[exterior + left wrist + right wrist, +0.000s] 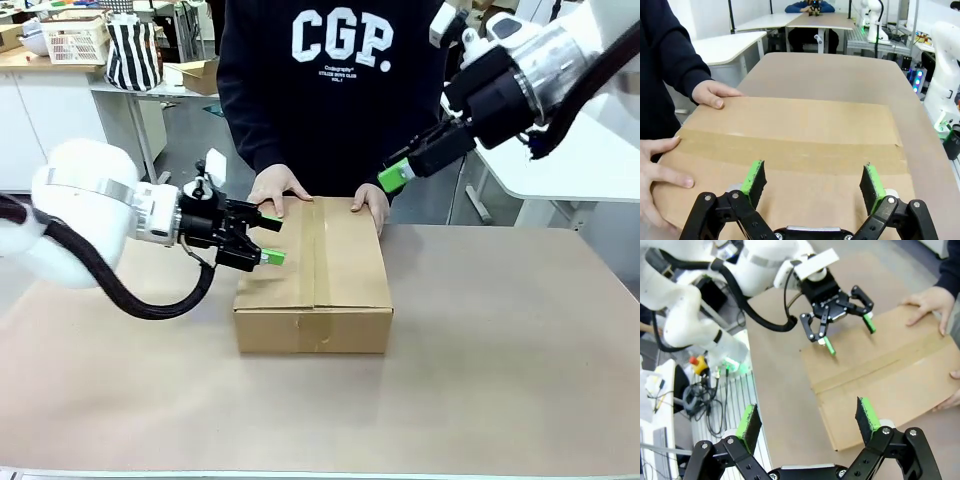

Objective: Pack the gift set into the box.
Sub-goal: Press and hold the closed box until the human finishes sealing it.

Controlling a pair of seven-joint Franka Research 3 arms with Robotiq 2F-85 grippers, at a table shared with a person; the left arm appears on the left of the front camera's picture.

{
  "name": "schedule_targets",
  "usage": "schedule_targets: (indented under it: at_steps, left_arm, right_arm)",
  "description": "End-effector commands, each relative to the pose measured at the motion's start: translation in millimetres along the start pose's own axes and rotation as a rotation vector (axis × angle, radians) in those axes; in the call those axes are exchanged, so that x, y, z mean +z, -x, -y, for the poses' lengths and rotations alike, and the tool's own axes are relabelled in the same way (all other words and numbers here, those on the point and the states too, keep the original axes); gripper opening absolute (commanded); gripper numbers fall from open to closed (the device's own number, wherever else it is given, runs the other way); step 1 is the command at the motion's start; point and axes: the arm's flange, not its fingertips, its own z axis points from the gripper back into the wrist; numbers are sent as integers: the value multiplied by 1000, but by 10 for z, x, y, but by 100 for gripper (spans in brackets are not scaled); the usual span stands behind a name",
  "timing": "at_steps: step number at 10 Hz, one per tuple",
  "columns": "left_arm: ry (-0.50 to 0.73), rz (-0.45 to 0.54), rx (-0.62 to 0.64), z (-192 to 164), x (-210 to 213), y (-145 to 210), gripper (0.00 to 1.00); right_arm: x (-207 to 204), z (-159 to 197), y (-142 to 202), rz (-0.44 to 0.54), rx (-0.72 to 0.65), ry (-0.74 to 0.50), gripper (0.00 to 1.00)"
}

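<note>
The box (pixel 315 270) lies on the table with its flaps shut and a strip of brown tape along the seam. The gift set is out of view. The person's hands (pixel 280 187) rest flat on the box's far edge. My left gripper (pixel 273 240) hovers open at the box's left side, just over its top; in the left wrist view the left gripper (pixel 813 175) spans bare cardboard of the box (pixel 790 130). My right gripper (pixel 395 176) hangs open in the air above the box's far right corner, looking down on the box (pixel 890 375) and the left gripper (pixel 850 336).
The table (pixel 500 380) is covered in brown paper, with free room right of and in front of the box. A white side table (pixel 570 170) stands at the far right. Cables and a red stop button (pixel 694 361) lie beside the table's near edge.
</note>
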Motion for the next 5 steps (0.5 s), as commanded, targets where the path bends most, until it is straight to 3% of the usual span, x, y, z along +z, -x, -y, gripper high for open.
schedule_targets:
  at_steps: [1, 3, 5]
  left_arm:
    - [-18, 22, -18, -19, -93, 45, 100]
    - [-9, 20, -3, -16, -102, 101, 100]
    - [0, 18, 3, -20, -113, 126, 100]
  right_arm:
    - [-357, 303, 386, 49, 110, 5, 100]
    - [-711, 556, 828, 125, 150, 63, 100]
    - [-976, 799, 1112, 278, 129, 56, 100]
